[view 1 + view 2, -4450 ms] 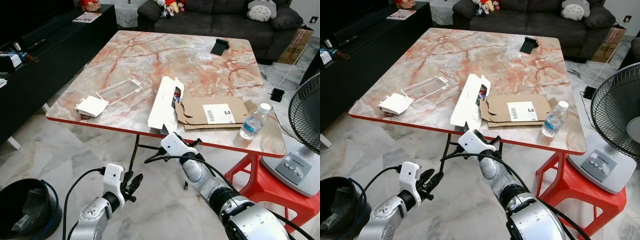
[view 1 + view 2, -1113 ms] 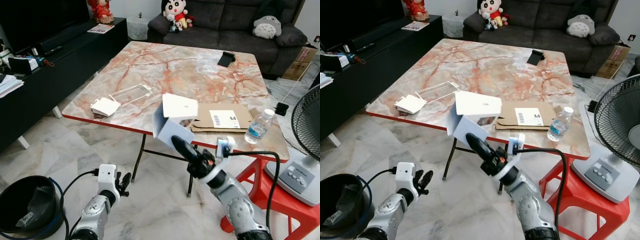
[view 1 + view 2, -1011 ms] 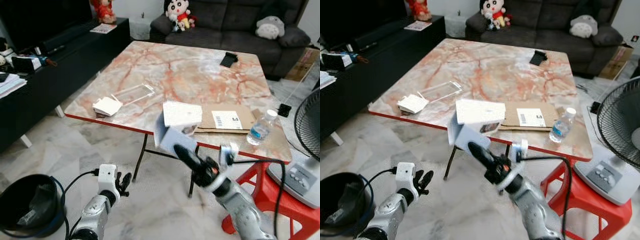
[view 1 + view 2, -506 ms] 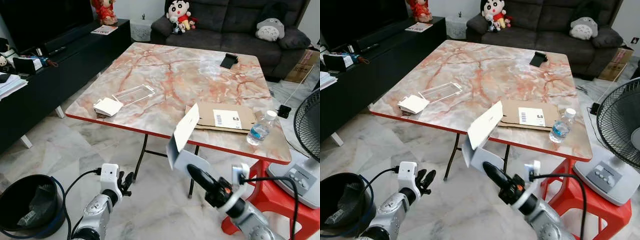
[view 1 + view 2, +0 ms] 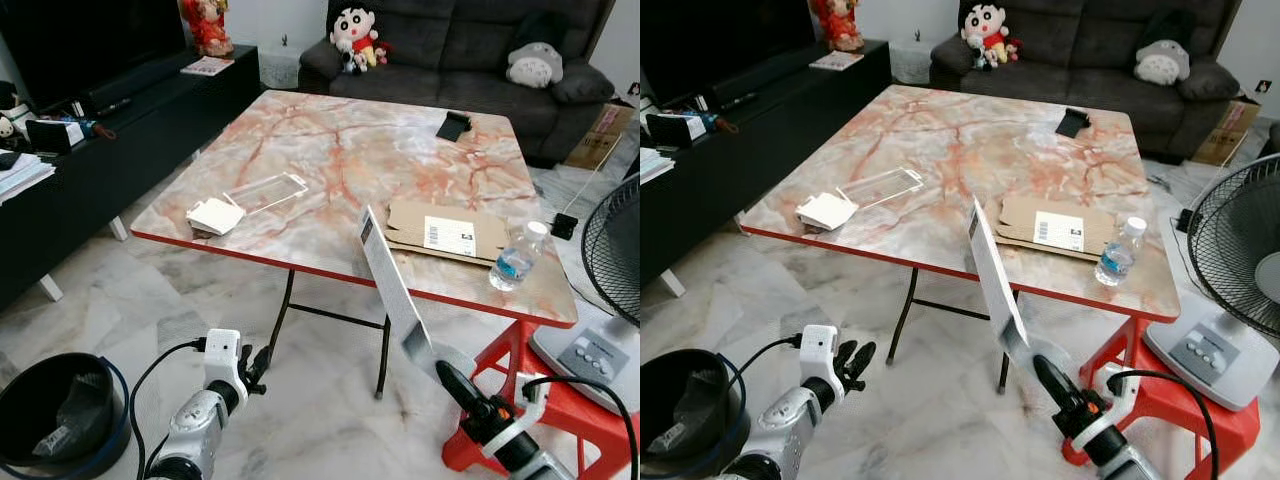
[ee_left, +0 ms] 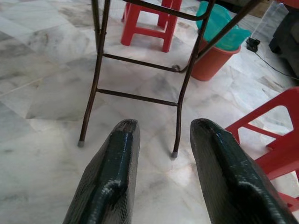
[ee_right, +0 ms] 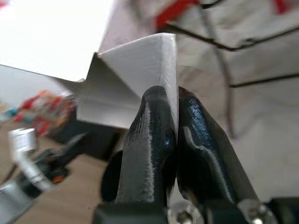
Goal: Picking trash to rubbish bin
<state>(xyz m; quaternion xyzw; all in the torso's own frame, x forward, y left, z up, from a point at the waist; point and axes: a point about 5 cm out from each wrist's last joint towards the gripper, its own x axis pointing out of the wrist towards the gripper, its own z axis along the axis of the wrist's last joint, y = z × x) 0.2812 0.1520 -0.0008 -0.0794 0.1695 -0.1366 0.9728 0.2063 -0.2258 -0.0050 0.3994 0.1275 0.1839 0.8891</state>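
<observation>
Right tool pinches white box by lower edge (box rising above); left tool spread.

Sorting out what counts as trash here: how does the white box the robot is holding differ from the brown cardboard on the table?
The white box is up in the air, pinched in the right tool; the brown cardboard lies flat on the marble table. The white box is mostly white and stands tilted on edge; the brown cardboard carries a white shipping label. Both are opened-out packaging.

Right hand pinched closed, at table height; left hand low, fingers apart.
</observation>
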